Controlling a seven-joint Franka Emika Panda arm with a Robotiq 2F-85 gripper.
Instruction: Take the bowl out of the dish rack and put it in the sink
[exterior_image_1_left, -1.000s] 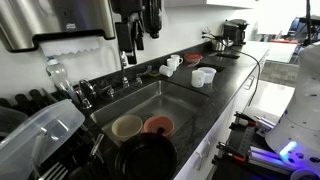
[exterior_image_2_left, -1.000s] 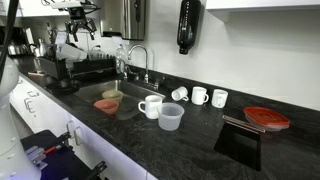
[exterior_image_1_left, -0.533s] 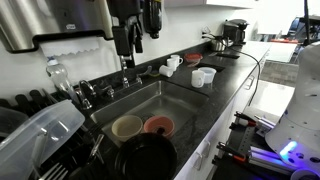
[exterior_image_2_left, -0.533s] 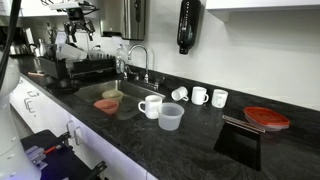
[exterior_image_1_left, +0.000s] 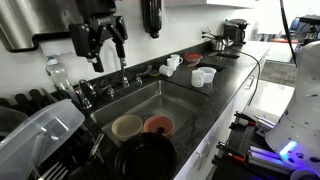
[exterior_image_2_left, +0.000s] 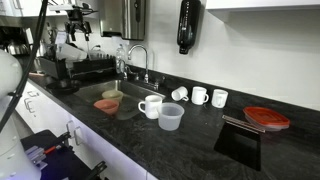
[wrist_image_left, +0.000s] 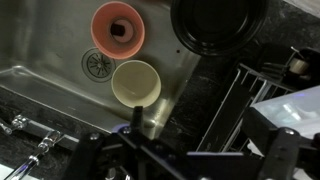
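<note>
Well, at the left of an exterior view the dish rack (exterior_image_2_left: 82, 70) stands on the dark counter (exterior_image_2_left: 200, 135), and the gripper (exterior_image_2_left: 78, 30) hangs high above it, touching nothing. In an exterior view the gripper (exterior_image_1_left: 108, 55) is seen more clearly: its two fingers (exterior_image_1_left: 95, 55) are spread apart and nothing is between them. There it hangs in front of the wall, above the faucet (exterior_image_1_left: 124, 80) and the back left part of the sink (exterior_image_1_left: 150, 95). Lower and a little to the right, inside the sink, two bowls lie side by side, the cream bowl (exterior_image_1_left: 127, 126) on the left and the orange bowl (exterior_image_1_left: 158, 125) on the right, both upright with the mouth up. I cannot tell which of them the task means, but both are in the basin and not in the rack, well apart from the claw. In the wrist view the gripper (wrist_image_left: 185, 165) comes in from the bottom edge; the cream bowl (wrist_image_left: 136, 82) lies ahead of it and slightly left. The orange bowl (wrist_image_left: 118, 28) lies farther, beyond the drain (wrist_image_left: 100, 63). To the right of the bowls a black round dish (wrist_image_left: 215, 22) sits just beside the rim of the sink. Further right on the counter stands the dish rack (exterior_image_1_left: 172, 66).
</note>
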